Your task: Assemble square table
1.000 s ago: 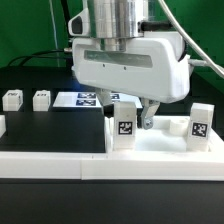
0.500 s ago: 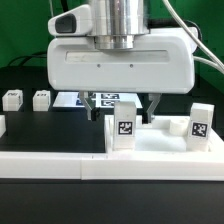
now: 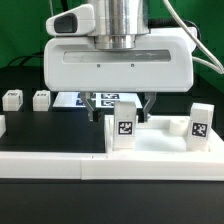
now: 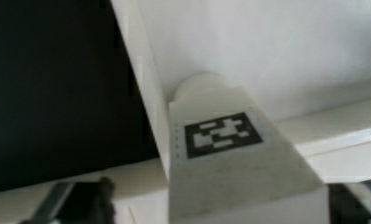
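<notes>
Gripper [image 3: 122,110], white-bodied with two dark fingers [image 4: 84,200], straddles an upright short white tagged block leg [image 4: 226,140], jaws part open with a gap on either side. Beneath it lies the white plastic tray-like square tabletop [image 3: 160,143], the leg at its corner. Another tagged leg [image 3: 197,122] stands beside the gripper, toward the exterior view's right.

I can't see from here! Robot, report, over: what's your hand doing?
Hand straddling short white tagged block leg, grip unclear. Leg upright on white square plastic tabletop. Second leg aside, nothing blocking.
</notes>
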Available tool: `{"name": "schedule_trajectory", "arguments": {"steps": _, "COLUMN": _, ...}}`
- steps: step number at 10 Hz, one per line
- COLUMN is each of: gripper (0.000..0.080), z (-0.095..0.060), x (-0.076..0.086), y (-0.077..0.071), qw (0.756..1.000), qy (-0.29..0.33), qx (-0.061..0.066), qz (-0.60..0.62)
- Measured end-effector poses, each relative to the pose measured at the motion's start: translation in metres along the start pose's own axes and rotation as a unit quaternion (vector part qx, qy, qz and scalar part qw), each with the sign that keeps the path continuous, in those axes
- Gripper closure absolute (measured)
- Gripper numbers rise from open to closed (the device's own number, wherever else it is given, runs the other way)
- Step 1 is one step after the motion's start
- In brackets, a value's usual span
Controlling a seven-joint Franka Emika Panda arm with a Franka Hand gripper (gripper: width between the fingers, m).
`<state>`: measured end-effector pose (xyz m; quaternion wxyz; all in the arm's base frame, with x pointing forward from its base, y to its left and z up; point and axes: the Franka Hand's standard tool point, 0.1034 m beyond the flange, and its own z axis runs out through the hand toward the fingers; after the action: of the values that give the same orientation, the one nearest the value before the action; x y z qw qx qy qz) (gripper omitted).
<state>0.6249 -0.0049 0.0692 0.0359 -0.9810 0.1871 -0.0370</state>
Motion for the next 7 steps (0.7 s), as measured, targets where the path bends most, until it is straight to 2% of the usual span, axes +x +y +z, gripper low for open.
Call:
{"name": "schedule_trajectory", "arguments": {"steps": 2, "gripper": 0.0510, "z": 0.0001, "x": 0.0000, "y": 0.0000, "qw": 0.998, "qy": 0.000, "qx": 0.000, "qz": 0.063}}
{"name": "schedule_trajectory", "arguments": {"steps": 4, "gripper": 0.0510, "z": 0.0013, "x": -0.0007, "y": -0.0034, "qw": 0.982, "qy": 0.000, "qx": -0.002, "qz": 0.189}}
{"name": "schedule_trajectory", "arguments": {"steps": 5, "gripper": 0.0510, "z": 0.0010, "x": -0.0011, "y": -0.0043, "qw": 0.960, "qy": -0.004, "qx": -0.006, "qz": 0.278}}
{"name": "schedule_trajectory", "arguments": {"steps": 6, "gripper": 0.0510, "z": -0.0004, "x": -0.0027, "y": -0.0064, "qw": 0.922, "qy": -0.009, "qx": -0.014, "qz": 0.386}}
{"name": "schedule_trajectory", "arguments": {"steps": 7, "gripper": 0.0509, "z": 0.0000, "x": -0.0031, "y": -0.0066, "qw": 0.900, "qy": -0.006, "qx": -0.017, "qz": 0.436}}
